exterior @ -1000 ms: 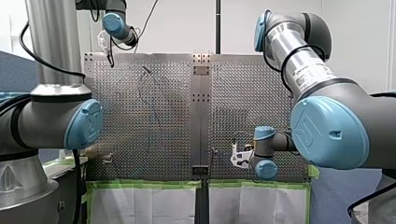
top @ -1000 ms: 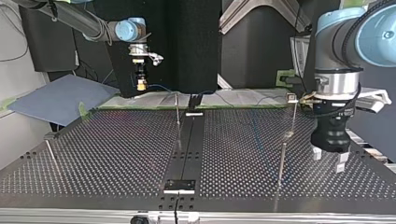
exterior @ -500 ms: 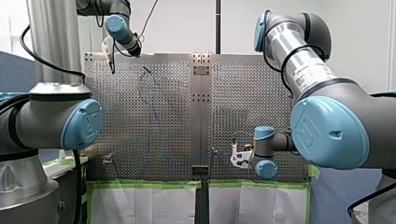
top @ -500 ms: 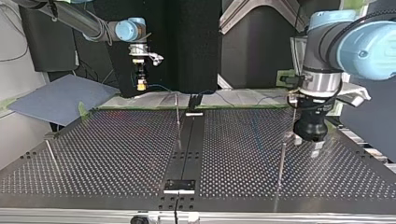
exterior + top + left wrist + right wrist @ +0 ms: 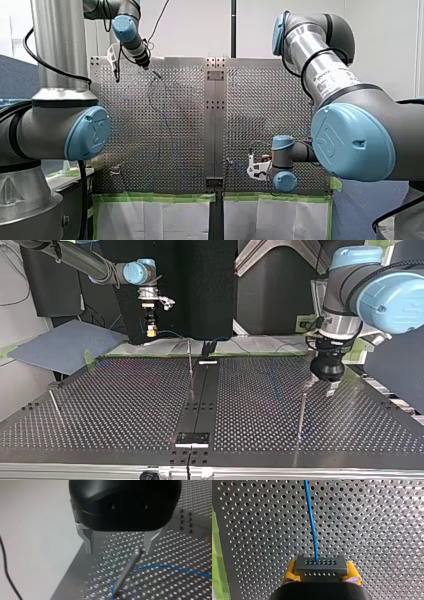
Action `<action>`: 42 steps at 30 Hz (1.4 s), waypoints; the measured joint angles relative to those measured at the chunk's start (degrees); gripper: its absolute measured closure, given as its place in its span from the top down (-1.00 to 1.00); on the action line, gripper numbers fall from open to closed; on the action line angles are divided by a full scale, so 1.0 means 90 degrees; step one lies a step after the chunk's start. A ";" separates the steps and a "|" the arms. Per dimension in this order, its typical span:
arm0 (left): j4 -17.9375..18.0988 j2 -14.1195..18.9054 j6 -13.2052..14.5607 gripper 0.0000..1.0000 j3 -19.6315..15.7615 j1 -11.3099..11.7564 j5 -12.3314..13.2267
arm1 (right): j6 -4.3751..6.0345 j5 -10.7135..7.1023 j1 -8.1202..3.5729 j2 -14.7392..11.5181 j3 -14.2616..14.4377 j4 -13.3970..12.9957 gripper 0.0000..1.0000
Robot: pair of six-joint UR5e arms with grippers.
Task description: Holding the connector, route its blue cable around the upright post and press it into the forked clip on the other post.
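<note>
My right gripper (image 5: pixel 321 573) is shut on the grey connector (image 5: pixel 321 565), gripped between its yellow pads (image 5: pixel 290 572). The blue cable (image 5: pixel 311 522) runs from the connector out over the perforated plate. In the top view this gripper (image 5: pixel 151 331) hangs at the far left above the table's edge. My left gripper (image 5: pixel 118 551), black with metal fingers, is open with nothing in it. A thin upright post (image 5: pixel 128 567) stands just ahead of its fingertips, with the blue cable (image 5: pixel 160 567) curving round the post's foot. In the top view my left gripper (image 5: pixel 320 386) hovers just behind a post (image 5: pixel 301 411).
Another thin post (image 5: pixel 190 365) stands near the table's dark middle strip (image 5: pixel 200 405), and a short one (image 5: pixel 55 405) at the top view's left. A blue sheet (image 5: pixel 65 345) lies beyond the far left corner. Green tape (image 5: pixel 160 197) lines the front view's lower table edge.
In the top view my left gripper has moved from the near right side toward the far edge and the middle, up to the post. My right gripper has held still with the connector.
</note>
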 joint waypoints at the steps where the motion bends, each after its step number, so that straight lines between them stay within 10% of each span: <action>1: -0.0049 0.0000 0.0003 1.00 0.0000 0.0002 -0.0001 | 0.0000 0.0000 0.0000 0.0001 0.0000 0.0002 -1.00; 42: -0.0459 0.0154 0.0147 1.00 0.0210 0.0007 0.0149 | 0.0010 0.0000 0.0008 0.0001 0.0000 0.0034 -1.00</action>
